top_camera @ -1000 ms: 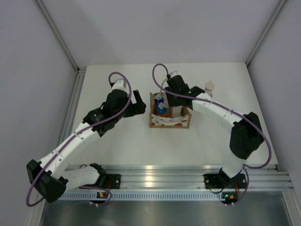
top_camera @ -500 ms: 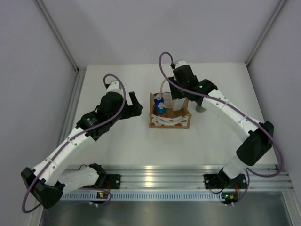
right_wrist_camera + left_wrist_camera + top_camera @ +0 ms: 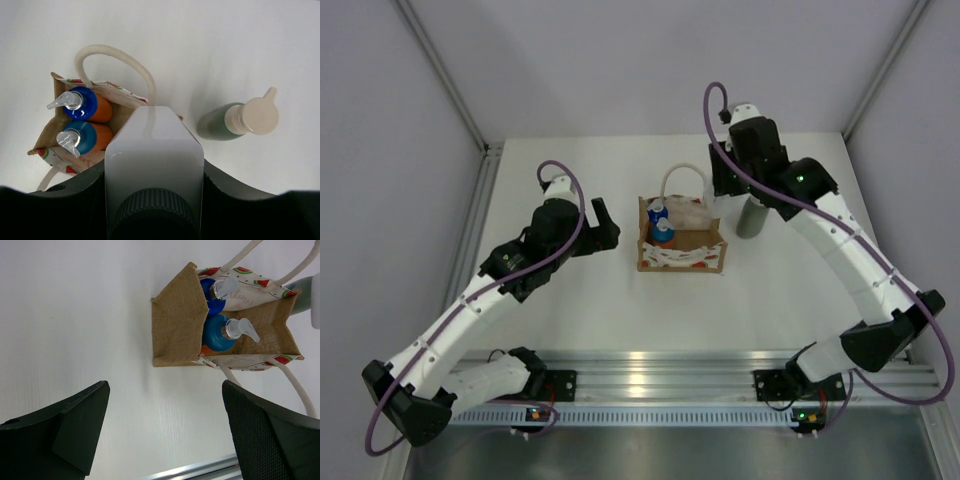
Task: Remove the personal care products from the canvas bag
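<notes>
The canvas bag stands mid-table, and it also shows in the left wrist view and the right wrist view. Two orange bottles with blue tops stand inside it at its left end. My right gripper is shut on the translucent whitish bottle by its body and holds it above the bag's right end. The grey-green bottle stands on the table right of the bag. My left gripper is open and empty left of the bag.
The bag's cream loop handle stands up behind it. Grey walls close the table at the back and sides. An aluminium rail runs along the near edge.
My right gripper has risen and moved back-right, lifting the whitish bottle out of the bag. The grey-green bottle's lower body now shows in the top view. My left arm drew slightly left.
</notes>
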